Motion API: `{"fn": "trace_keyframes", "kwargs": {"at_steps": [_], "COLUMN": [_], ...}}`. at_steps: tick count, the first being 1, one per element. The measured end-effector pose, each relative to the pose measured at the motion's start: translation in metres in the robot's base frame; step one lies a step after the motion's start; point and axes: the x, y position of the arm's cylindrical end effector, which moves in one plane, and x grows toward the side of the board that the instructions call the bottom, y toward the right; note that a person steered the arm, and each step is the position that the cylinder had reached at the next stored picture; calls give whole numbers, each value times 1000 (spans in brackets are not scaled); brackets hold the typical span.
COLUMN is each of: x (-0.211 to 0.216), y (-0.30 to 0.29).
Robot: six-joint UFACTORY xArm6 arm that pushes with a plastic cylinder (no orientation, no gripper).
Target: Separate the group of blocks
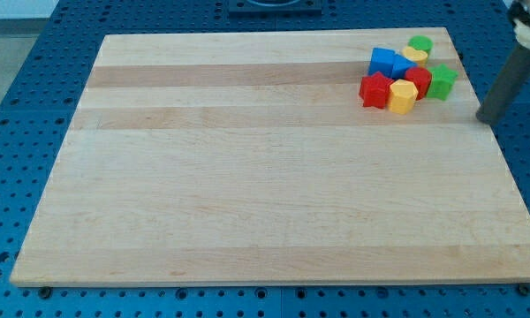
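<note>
Huddling at the view's top right, the red star-shaped block (374,90), yellow hexagonal block (402,96), blue block (387,62) and green blocks (441,80) touch on the pale wooden table (247,177). My tip (486,118), a jawless rod, sits right of them, apart. Pushing leftward could shove all together or off the top edge.

Wooden board (247,177), pale planks, fills frame centre. Blue perforated table (35,88) surrounds it on all sides. Even, bright light.
</note>
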Motion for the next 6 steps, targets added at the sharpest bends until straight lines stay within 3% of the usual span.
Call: {"fn": "trace_keyframes", "kwargs": {"at_steps": [6], "x": [-52], "y": [-144]}}
